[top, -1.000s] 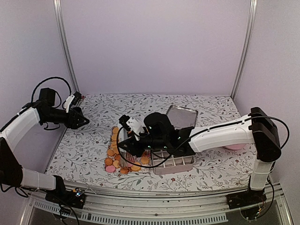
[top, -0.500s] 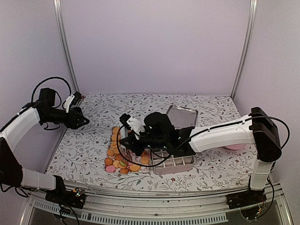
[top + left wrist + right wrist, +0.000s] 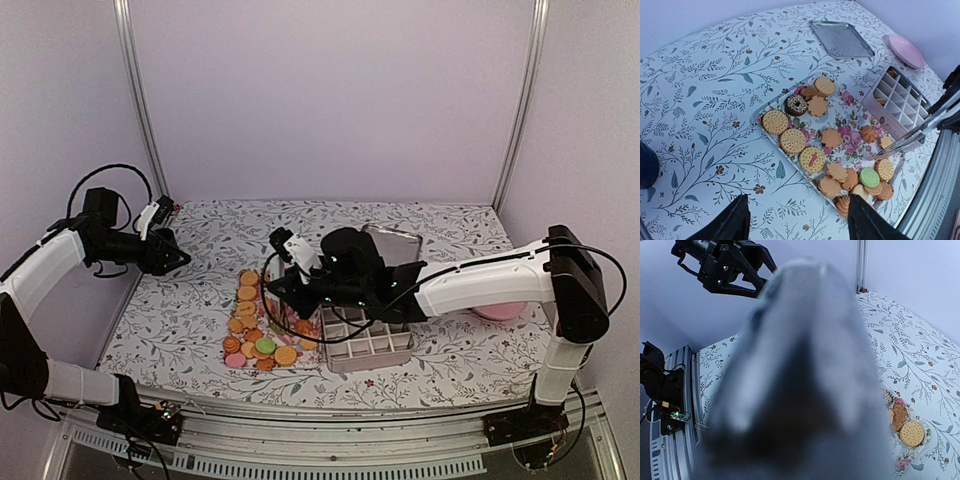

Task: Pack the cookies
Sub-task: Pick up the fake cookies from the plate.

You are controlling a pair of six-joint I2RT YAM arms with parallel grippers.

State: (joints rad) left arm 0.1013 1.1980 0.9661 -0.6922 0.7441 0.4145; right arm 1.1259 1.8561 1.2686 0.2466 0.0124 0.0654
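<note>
1. Steel tongs (image 3: 910,137) run out from the right gripper (image 3: 288,288). Its fingers look clamped on the handle. The tong tips hang just over the near-right end of the floral tray (image 3: 850,119), close to a tan cookie.
2. Your cookies (image 3: 812,160) lie loose on that tray, just left of the divided box (image 3: 900,102). Most crowd the near end, and several overlap.
3. You appear to be picking up a single cookie. Choose one at the edge of the pile rather than one wedged under its neighbours.
4. Bring the tips down either side of its rim and squeeze lightly, since these biscuits will likely crack. Lift straight up before swinging right to a free compartment.
5. Your left gripper (image 3: 797,200) hangs well away at the far left of the surface, fingers apart and holding nothing. It is best left there, out of the right arm's way.
6. A grey blur fills the middle of the right wrist view, so it gives you no close look at the tips. Rely on the left wrist view instead.
7. From above, the right arm covers part of the tray and the box's left side. You cannot tell how many compartments are filled.
</note>
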